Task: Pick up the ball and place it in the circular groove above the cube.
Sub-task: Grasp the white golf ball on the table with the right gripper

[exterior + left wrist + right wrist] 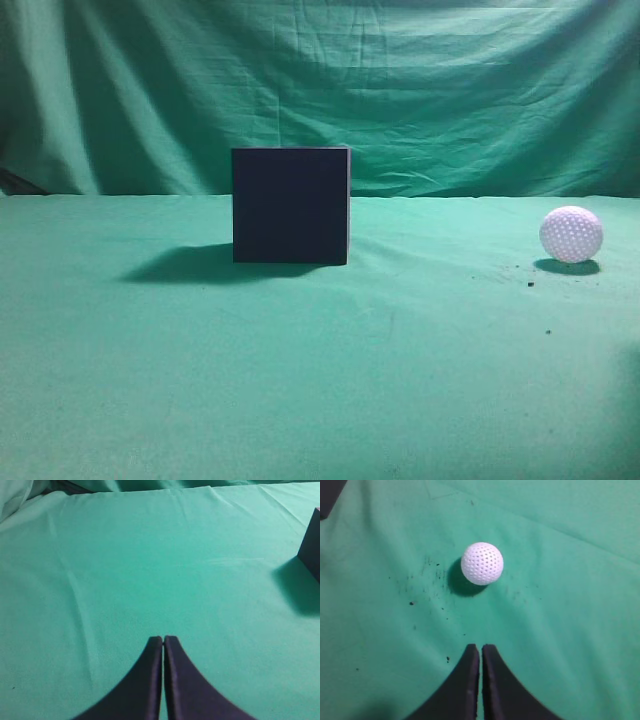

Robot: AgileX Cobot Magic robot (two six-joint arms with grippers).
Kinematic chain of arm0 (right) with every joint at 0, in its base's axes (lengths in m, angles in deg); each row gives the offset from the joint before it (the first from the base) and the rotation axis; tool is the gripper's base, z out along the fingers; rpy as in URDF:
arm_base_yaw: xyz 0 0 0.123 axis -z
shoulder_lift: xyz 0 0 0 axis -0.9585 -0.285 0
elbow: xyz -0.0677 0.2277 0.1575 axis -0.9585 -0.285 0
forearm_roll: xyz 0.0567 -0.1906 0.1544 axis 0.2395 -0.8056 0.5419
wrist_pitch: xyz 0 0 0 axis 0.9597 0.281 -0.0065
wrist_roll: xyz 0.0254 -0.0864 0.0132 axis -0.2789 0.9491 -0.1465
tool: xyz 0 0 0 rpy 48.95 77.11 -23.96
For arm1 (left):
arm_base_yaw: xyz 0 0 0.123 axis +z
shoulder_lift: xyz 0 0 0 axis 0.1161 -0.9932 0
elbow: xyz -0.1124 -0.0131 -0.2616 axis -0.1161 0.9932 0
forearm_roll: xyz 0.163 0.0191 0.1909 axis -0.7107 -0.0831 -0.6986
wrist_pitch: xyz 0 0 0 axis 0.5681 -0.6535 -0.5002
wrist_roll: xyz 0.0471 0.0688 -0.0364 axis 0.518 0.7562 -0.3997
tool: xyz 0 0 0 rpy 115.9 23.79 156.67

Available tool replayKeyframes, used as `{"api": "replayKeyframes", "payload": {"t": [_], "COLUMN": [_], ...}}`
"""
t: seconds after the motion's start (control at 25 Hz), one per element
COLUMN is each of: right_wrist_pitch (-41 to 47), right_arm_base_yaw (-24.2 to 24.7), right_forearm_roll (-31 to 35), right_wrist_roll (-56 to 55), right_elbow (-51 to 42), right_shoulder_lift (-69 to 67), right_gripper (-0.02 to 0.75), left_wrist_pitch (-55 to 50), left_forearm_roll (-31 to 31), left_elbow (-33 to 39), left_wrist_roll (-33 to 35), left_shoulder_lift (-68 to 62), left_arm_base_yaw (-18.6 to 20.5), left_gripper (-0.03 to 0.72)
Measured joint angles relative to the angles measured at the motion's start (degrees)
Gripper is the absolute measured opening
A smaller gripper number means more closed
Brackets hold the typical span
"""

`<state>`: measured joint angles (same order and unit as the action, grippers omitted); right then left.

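Left gripper (163, 639): fingers pressed together, holding nothing, over bare green surface (150, 570); only an edge of the cube shows at the right border of its wrist view.
Cube (290, 205): stands upright near the middle of the surface, dark and flat-faced; the exterior view looks along the surface, so its top and the groove are hidden.
Ball (571, 234): rests on the surface at the far right, well apart from the cube, untouched.
Dark specks (427, 575): scattered on the cloth just left of the ball.
Right gripper (480, 647): fingers closed against each other, empty; in its wrist view the ball (482, 563) lies ahead of the tips and nearly on their centreline.
Step in hand: the pick, judged not yet begun.
Doing it well: spread the right fingers wider than the ball first, come down with it centred between them, and close gently, since a round ball would likely roll off if nudged by one finger.
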<state>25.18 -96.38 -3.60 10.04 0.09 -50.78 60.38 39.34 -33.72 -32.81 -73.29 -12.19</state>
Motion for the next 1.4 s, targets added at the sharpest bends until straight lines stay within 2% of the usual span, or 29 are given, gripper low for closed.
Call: {"api": "replayKeyframes", "payload": {"t": [0.16, 0.28, 0.48, 0.6, 0.76, 1.0, 1.04, 1.4], "right_wrist_pitch": [3.46, 4.15, 3.68, 2.51, -0.67, -4.54, -4.68, -6.05], "right_arm_base_yaw": [-0.38, -0.38, -0.38, -0.38, -0.13, 3.19, 3.42, 3.51], "right_forearm_roll": [-0.04, -0.19, -0.28, -0.28, -0.28, 0.39, 0.5, 3.88], "right_wrist_roll": [-2.68, -3.3, -5.79, -6.67, -7.56, -8.6, -8.6, -6.75], "right_elbow": [6.49, 9.67, 12.16, 12.78, 12.78, 12.91, 12.91, 13.04], "right_shoulder_lift": [-9.66, -15.4, -21.88, -24.43, -26.88, -28.02, -28.15, -31.28], "right_gripper": [0.0, 0.136, 0.438, 0.543, 0.528, 0.528, 0.488, 0.487], "left_wrist_pitch": [0.0, 0.0, 0.0, 0.0, 0.0, 0.0, 0.0, 0.0], "left_forearm_roll": [0.0, 0.0, 0.0, 0.0, 0.0, 0.0, 0.0, 0.0], "left_elbow": [0.0, 0.0, 0.0, 0.0, 0.0, 0.0, 0.0, 0.0], "left_wrist_roll": [0.0, 0.0, 0.0, 0.0, 0.0, 0.0, 0.0, 0.0], "left_shoulder_lift": [0.0, 0.0, 0.0, 0.0, 0.0, 0.0, 0.0, 0.0], "left_arm_base_yaw": [0.0, 0.0, 0.0, 0.0, 0.0, 0.0, 0.0, 0.0], "left_gripper": [0.0, 0.0, 0.0, 0.0, 0.0, 0.0, 0.0, 0.0]}}
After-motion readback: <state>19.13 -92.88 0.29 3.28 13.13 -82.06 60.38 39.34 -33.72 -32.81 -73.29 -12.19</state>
